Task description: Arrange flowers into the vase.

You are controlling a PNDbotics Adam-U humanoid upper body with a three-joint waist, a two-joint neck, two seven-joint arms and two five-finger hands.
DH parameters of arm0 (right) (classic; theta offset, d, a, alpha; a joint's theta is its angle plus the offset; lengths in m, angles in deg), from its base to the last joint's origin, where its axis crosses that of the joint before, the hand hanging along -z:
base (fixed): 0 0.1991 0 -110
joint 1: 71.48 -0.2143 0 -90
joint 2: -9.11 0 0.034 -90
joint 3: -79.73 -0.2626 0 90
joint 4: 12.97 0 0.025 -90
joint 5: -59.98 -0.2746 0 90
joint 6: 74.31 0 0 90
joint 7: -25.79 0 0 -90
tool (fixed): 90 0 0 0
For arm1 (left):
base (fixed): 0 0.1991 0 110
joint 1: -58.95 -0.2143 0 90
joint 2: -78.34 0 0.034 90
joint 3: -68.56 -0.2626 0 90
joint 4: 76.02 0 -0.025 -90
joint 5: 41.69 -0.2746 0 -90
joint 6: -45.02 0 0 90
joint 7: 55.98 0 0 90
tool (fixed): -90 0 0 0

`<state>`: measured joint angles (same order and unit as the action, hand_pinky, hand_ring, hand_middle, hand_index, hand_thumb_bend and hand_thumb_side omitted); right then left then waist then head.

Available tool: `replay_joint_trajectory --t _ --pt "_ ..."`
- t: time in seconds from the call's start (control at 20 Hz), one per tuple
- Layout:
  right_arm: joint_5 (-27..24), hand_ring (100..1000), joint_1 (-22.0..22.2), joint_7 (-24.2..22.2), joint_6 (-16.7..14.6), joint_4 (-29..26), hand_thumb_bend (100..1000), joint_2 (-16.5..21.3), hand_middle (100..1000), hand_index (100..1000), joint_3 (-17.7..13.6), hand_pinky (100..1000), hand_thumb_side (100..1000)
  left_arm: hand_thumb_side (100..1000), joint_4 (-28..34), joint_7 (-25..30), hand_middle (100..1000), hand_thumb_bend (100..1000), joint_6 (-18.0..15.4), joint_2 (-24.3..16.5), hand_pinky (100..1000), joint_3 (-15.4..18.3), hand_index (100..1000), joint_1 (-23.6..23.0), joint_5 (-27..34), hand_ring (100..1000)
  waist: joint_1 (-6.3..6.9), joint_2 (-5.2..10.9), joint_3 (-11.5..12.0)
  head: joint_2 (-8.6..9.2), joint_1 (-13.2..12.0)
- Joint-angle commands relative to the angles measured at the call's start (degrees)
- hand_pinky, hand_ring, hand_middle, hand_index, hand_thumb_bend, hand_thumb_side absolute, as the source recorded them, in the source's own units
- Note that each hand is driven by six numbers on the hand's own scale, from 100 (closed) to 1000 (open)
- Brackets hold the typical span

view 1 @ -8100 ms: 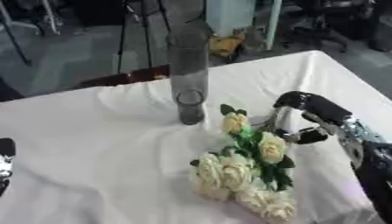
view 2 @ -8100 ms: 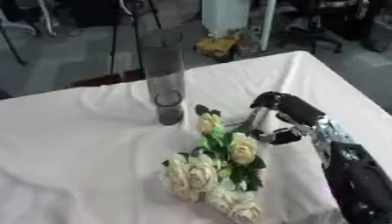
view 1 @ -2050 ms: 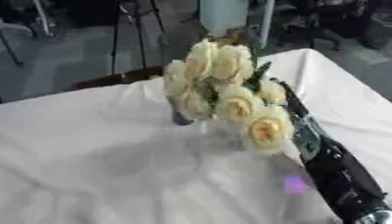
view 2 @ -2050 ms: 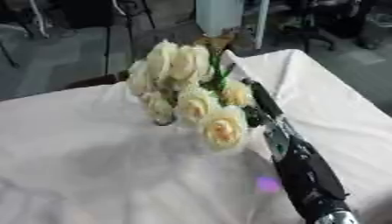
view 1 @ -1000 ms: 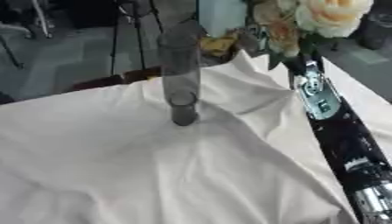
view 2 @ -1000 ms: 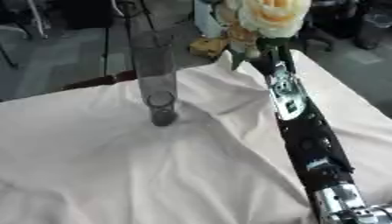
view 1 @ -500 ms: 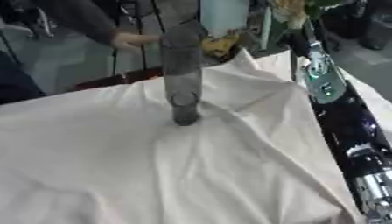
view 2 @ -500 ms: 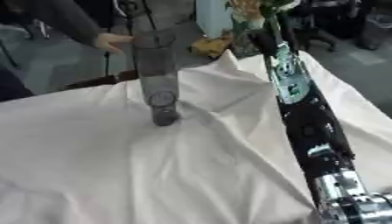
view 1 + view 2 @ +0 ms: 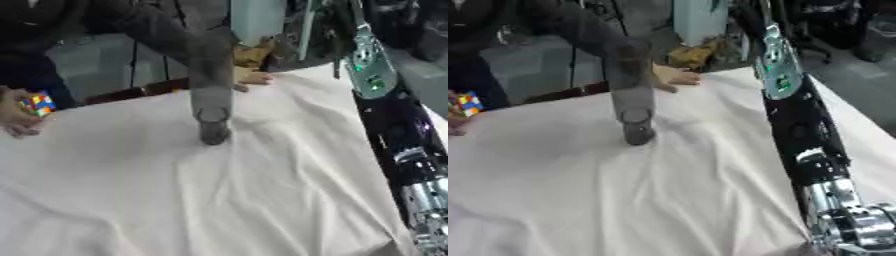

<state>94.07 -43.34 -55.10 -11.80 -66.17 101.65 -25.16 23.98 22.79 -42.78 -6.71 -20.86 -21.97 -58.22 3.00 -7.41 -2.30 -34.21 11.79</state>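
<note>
A tall grey glass vase stands upright on the white cloth, left of the table's middle and toward the far side. My right arm rises from the lower right corner, passes to the right of the vase and runs out over the top edge. Its hand is cut off above that edge, and so are the flowers. My left hand appears in neither view.
A person's dark sleeve reaches in from the upper left, its bare hand resting on the cloth just behind the vase. At the left edge another hand holds a coloured puzzle cube. The cloth is rumpled around the vase.
My right arm has lifted the cream roses up and out over the top edge. A person's arm has reached across to the cloth behind the vase.
</note>
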Motion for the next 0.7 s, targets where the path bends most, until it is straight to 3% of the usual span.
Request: replay_joint_trajectory --t 0.05,0.3,0.7 --pt "-0.3 100 -2.5 0.3 1.2 -1.9 281 1.1 100 100 -0.8 100 1000 781 0.7 -0.1 622 331 -0.1 -0.8 489 0.3 725 0.3 -0.2 696 -1.03 1.72 0.2 0.55 0.2" --pt "-0.9 100 -4.1 0.4 3.0 -2.4 270 0.5 100 100 -1.5 100 1000 781 0.6 -0.1 622 332 -0.1 -0.8 490 0.3 724 0.2 -0.2 695 -1.22 1.83 0.4 0.56 0.3" --pt "-5.0 100 -7.3 0.7 7.6 -6.1 143 -2.5 100 100 -2.8 100 1000 781 0.5 0.1 621 333 -0.1 -1.1 490 0.0 724 0.0 -0.3 694 -1.88 2.29 1.2 1.04 0.8"
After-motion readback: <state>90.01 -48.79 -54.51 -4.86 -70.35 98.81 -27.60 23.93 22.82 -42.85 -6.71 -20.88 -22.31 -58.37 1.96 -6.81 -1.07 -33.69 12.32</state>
